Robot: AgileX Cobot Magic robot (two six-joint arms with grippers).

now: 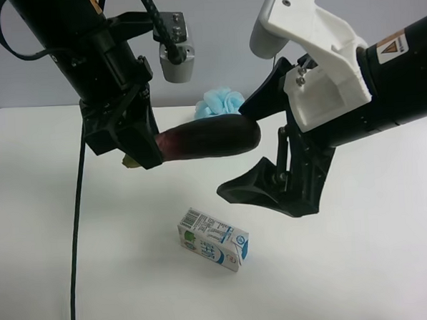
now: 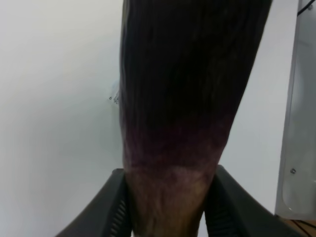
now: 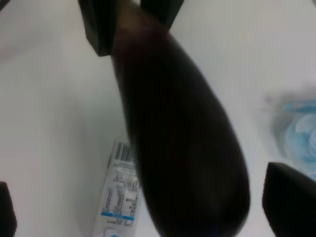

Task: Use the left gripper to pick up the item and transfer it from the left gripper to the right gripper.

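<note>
We see the eggplant [image 1: 212, 138] as glossy purple-black, fading to lilac and then dull green where the black left tool [image 1: 140, 151] clamps it. The right tool [image 1: 231, 152] is black under a white housing. Below the eggplant, the milk carton [image 1: 214, 240] is white with blue print. The bath pouf [image 1: 221, 102] beyond the eggplant is light blue, and the bench [image 1: 362, 267] is plain white.

table [image 1: 32, 248]: white | milk carton [image 1: 214, 240]: lying flat, mid-table | blue pouf [image 1: 221, 102]: near table edge
</note>
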